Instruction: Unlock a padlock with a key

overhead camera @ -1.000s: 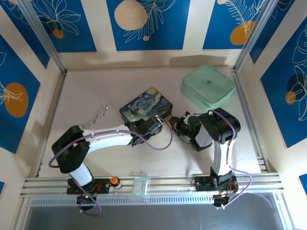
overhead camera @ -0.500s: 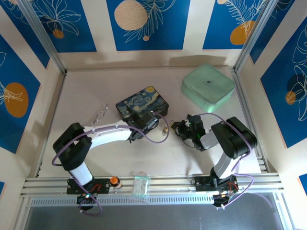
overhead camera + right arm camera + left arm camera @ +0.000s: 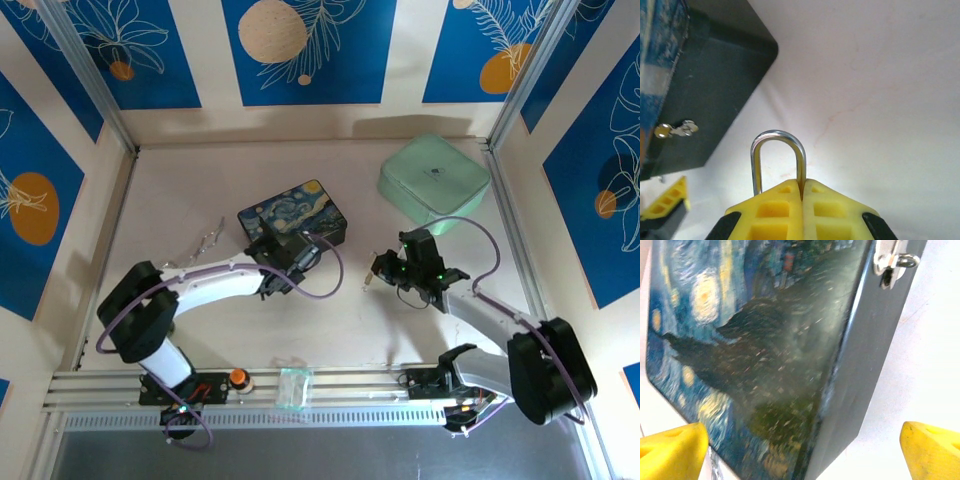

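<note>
Right wrist view: The right gripper (image 3: pixel 801 189) sits at bottom centre, its yellow fingers clenched on the tiny padlock (image 3: pixel 777 133). The silver U-shaped shackle rises clear of the fingertips, and the lock's body is hidden between them.
Padlock's place: It is held over the pale tabletop (image 3: pixel 880 90), right of the dark corner of the starry-night painted box (image 3: pixel 705 95) at upper left. It is apart from the box's small silver clasp (image 3: pixel 675 131).
Left wrist view: The left gripper (image 3: pixel 801 447) has its yellow fingertips spread to the two lower corners and grasps nothing. The box's painted lid lies beyond them, with the clasp at upper right.
Overhead view: The left gripper hovers at the box's near edge, left of centre. The right gripper is right of centre, well apart from the box, and the lock there is too small to make out. A mint-green square case (image 3: pixel 433 182) lies at upper right.
</note>
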`<move>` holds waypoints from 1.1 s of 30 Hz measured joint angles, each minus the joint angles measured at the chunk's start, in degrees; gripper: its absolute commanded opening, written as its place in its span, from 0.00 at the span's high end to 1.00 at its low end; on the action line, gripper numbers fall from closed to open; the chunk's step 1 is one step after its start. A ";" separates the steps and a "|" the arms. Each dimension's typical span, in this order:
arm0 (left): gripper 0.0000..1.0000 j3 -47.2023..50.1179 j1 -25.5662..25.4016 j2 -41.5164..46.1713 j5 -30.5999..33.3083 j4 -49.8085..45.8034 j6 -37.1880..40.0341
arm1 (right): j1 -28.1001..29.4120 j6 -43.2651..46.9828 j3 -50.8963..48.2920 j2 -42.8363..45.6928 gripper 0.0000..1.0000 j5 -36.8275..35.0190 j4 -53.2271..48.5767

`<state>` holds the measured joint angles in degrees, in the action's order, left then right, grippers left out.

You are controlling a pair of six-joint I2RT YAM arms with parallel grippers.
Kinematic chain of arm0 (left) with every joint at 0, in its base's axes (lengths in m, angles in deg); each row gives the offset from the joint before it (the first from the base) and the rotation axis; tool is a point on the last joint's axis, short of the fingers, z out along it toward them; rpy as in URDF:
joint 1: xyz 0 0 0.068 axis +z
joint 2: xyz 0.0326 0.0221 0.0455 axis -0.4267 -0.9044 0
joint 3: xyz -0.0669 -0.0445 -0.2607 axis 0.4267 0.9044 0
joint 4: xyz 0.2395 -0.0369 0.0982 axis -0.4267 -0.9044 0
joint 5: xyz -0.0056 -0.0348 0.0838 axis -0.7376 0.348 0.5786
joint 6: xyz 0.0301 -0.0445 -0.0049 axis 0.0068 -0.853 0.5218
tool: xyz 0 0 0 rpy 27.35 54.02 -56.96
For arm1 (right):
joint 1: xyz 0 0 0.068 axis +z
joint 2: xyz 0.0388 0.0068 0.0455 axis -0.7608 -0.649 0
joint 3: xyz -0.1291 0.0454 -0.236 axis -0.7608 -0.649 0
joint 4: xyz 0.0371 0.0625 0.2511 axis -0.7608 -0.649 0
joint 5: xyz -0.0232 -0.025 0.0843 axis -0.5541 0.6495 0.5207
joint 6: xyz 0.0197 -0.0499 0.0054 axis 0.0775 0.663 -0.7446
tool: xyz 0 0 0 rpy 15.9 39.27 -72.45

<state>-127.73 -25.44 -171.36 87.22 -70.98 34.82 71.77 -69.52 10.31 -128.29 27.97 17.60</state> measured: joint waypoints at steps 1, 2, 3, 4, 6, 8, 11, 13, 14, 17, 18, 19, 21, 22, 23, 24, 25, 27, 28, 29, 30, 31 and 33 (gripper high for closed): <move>0.01 0.44 -0.04 1.38 0.00 -0.35 -0.44 | 0.00 1.38 0.63 1.18 1.00 -0.59 -3.34; 0.01 0.70 -0.04 2.62 -0.04 -0.79 -1.05 | -0.04 2.38 0.98 2.23 1.00 -1.22 -5.95; 0.01 0.90 -0.04 4.17 -0.13 -1.22 -1.77 | -0.15 3.39 1.29 3.39 1.00 -1.75 -8.85; 0.01 0.92 -0.07 5.44 -0.48 -1.73 -2.73 | -0.22 4.39 1.68 4.39 1.00 -2.38 -12.02; 0.01 0.92 -0.11 7.26 -0.72 -2.49 -4.68 | -0.52 6.01 2.43 5.09 1.00 -3.19 -16.55; 0.01 1.51 -0.22 8.15 -0.72 -2.51 -7.13 | -0.85 7.41 2.97 4.59 1.00 -3.45 -19.80; 0.01 3.45 -0.22 7.93 -0.74 -2.49 -10.54 | -0.70 8.74 3.15 1.92 1.00 -3.43 -22.23; 0.01 4.31 -0.22 6.86 -0.72 -2.73 -12.74 | 0.42 8.90 3.41 -0.33 1.00 -3.69 -23.04; 0.01 4.35 -0.22 6.14 -0.70 -2.75 -13.66 | 1.31 8.87 3.69 -1.40 1.00 -3.89 -23.39; 0.01 4.35 -0.42 4.55 -0.33 -2.69 -16.20 | 4.31 8.83 5.40 -4.68 1.00 -4.28 -23.06; 0.01 4.35 -0.44 4.15 -0.09 -2.67 -16.83 | 5.18 8.81 6.01 -5.90 1.00 -4.35 -22.58; 0.01 4.35 -0.44 3.85 0.26 -2.67 -17.40 | 5.86 8.79 6.60 -7.26 1.00 -4.33 -22.05; 0.01 4.35 -0.42 2.99 0.87 -2.64 -18.16 | 6.80 8.61 7.45 -9.90 1.00 -4.31 -21.00; 0.01 4.35 -0.42 2.34 1.25 -2.64 -18.56 | 7.06 8.57 7.89 -11.39 1.00 -4.31 -20.52; 0.00 4.35 -0.33 1.62 1.57 -2.64 -18.91 | 7.17 8.55 8.15 -12.50 1.00 -4.33 -19.98; 0.01 4.35 -0.11 0.76 2.01 -2.67 -19.34 | 7.30 8.44 8.37 -13.73 1.00 -4.39 -19.43; 0.01 4.35 0.09 0.04 2.25 -2.69 -19.69 | 7.43 8.39 8.57 -14.71 1.00 -4.48 -19.04; 0.01 4.35 0.94 -0.81 2.27 -2.64 -20.59 | 7.58 8.39 8.66 -15.47 1.00 -4.52 -18.56; 0.01 4.35 1.70 -0.85 2.27 -2.51 -20.79 | 7.67 8.41 8.66 -15.56 1.00 -4.55 -18.43; 0.01 4.35 2.45 -0.83 2.27 -2.23 -20.94 | 7.72 8.44 8.68 -15.56 1.00 -4.52 -18.36; 0.00 4.35 3.41 -0.81 2.23 -1.64 -20.98 | 7.76 8.50 8.79 -15.56 0.97 -4.50 -18.36; 0.01 4.35 4.37 -0.81 1.90 -1.09 -20.94 | 7.76 8.66 8.96 -15.67 0.95 -4.48 -18.29; 0.01 4.33 5.90 -0.81 1.51 -0.28 -20.90 | 7.76 8.81 9.40 -16.04 0.88 -4.44 -18.21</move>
<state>-123.40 -19.54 -172.17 88.72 -71.27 13.93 79.53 -60.71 19.71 -144.34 23.54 -0.60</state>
